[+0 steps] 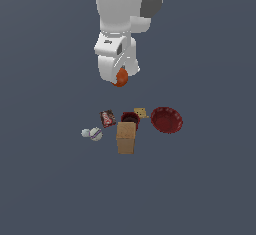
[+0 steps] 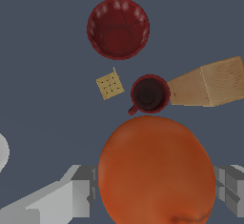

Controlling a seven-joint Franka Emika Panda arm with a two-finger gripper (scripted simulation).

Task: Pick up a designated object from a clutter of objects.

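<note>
- My arm [image 1: 122,14]: white, hanging high above the wooden block, well clear of the floor.
- Wooden block [image 1: 125,137]: tan, upright; my landmark for the rest.
- Red fluted bowl [image 1: 167,120]: well off the wooden block toward the exterior view's right, sitting alone.
- Orange ball [image 1: 120,78]: smooth, lifted high above the wooden block, held in my gripper [image 2: 155,189]; my jaws are closed against its two sides.
- Dark red cup [image 1: 129,119]: touching the wooden block's far edge, mouth up.
- Small can [image 1: 107,118]: just beyond the wooden block, toward the exterior view's left.
- White balls [image 1: 92,133]: a pair side by side, farther left of the wooden block.
- Yellowish block [image 1: 141,112]: flat, behind the cup.
</note>
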